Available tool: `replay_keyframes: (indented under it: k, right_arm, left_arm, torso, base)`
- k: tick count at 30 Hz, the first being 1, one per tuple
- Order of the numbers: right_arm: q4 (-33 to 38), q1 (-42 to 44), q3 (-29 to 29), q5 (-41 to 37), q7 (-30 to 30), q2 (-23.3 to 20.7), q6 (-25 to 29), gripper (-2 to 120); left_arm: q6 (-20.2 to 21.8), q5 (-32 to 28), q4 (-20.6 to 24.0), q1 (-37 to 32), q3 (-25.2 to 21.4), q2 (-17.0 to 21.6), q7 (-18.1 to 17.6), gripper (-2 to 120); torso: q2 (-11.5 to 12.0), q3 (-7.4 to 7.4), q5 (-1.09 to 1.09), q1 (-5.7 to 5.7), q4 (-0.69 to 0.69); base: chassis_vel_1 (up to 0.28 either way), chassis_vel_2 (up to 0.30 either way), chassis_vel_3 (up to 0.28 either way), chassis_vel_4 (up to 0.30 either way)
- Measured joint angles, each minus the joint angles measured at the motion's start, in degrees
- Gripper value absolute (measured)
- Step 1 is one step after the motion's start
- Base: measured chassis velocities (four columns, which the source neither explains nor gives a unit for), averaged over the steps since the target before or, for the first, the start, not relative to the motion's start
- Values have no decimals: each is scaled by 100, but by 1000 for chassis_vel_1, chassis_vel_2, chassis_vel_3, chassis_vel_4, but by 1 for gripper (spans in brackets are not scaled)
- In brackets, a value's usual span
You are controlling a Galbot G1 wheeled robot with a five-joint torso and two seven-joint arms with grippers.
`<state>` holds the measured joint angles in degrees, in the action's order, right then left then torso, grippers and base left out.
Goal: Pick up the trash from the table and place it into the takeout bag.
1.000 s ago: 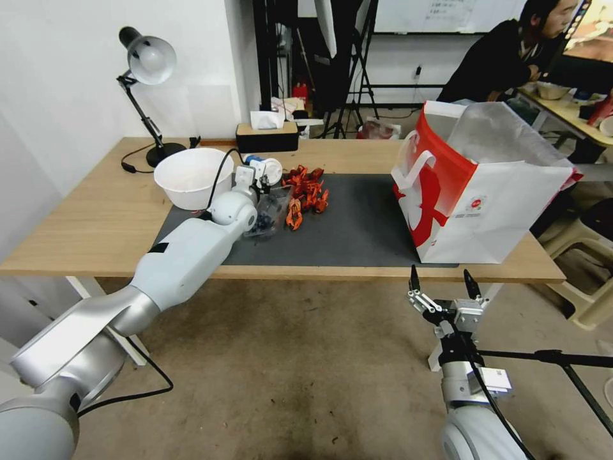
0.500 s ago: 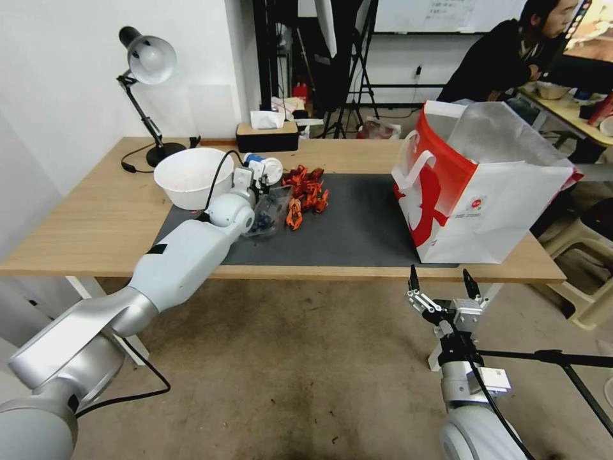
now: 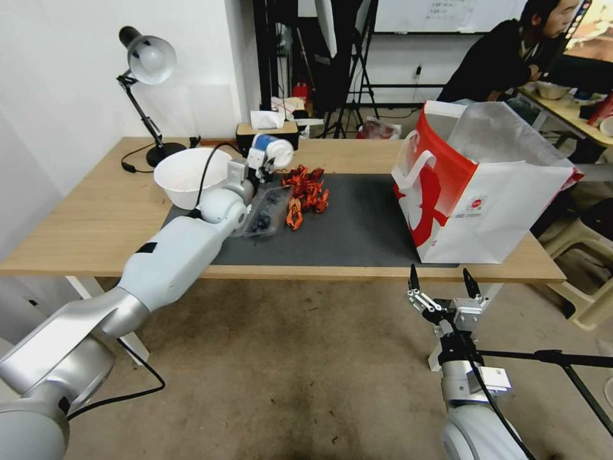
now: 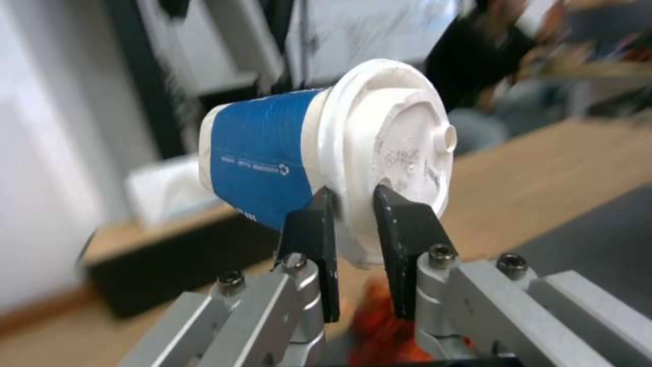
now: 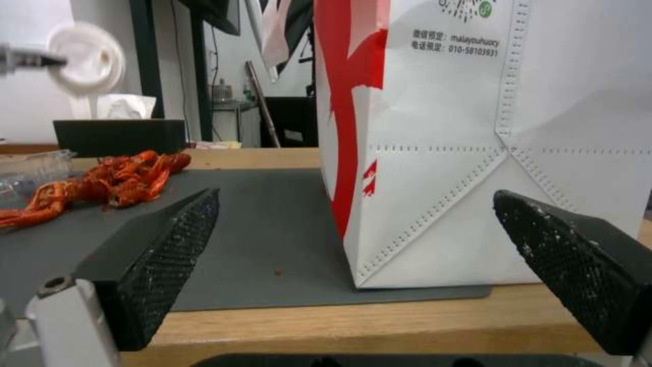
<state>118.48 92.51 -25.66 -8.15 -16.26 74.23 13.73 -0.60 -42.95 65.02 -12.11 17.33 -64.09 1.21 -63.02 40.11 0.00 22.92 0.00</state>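
My left gripper (image 3: 262,158) is shut on the white lid rim of the blue-and-white cup (image 3: 272,150), which hangs on its side above the table's (image 3: 96,217) far part. Up close, the black fingers (image 4: 407,224) pinch the lid of the cup (image 4: 272,148). On the dark mat (image 3: 357,230) lie red crayfish shells (image 3: 306,190) and a clear tray of dark leftovers (image 3: 263,214). The red-and-white takeout bag (image 3: 479,191) stands open at the mat's right end. My right gripper (image 3: 442,281) is held open just in front of the table's front edge, a little above the table top, facing the bag (image 5: 476,127).
A white bowl (image 3: 186,176) sits left of the arm. A desk lamp (image 3: 145,64) and a tissue box (image 3: 267,134) stand at the table's far side. A plastic stool (image 3: 587,255) and a black tripod bar (image 3: 555,358) are on the right.
My left gripper has risen off the mat with the cup in it, up and slightly to the far side. The right arm has not moved.
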Motion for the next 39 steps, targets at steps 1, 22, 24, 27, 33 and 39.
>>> replay_keyframes:
  k: [1, 22, 24, 27, 33, 39]
  right_arm:
    - [0, -2, 0, 2, 0, 0, -1, 100]
    - [-9, 18, -7, 42, -5, 43, 0, 100]
    - [-18, 15, -7, 50, -4, 56, 4, 100]
    - [-26, 14, -5, 59, -5, 73, 14, 100]
    - [-36, 14, -3, 66, -5, 93, 34, 100]
    - [-46, -3, 5, 77, -3, 131, 44, 100]
  left_arm:
    - [-217, -83, 46, 22, -9, 18, 236, 13]
    - [-971, -1186, 1199, 1034, 1144, -355, 1669, 12]
    - [-940, -1253, 1203, 1252, 1333, -508, 1661, 12]
    - [-909, -1334, 1177, 1461, 1521, -647, 1645, 12]
    - [-851, -1414, 1028, 1837, 1991, -858, 1631, 12]
    - [-832, -1429, 738, 2117, 2450, -1040, 1667, 12]
  torso:
    - [0, 0, 0, 0, 0]
    - [-1, 0, 2, 0, 0]
    - [-1, 0, 2, 0, -1]
    - [-1, 0, 2, 0, -2]
    - [-1, 0, 1, 0, -1]
    - [-1, 0, 1, 0, 0]
  base:
    - [0, 0, 0, 0]
    - [0, 0, 0, 0]
    - [0, 0, 0, 0]
    - [0, 0, 0, 0]
    - [0, 0, 0, 0]
    - [0, 0, 0, 0]
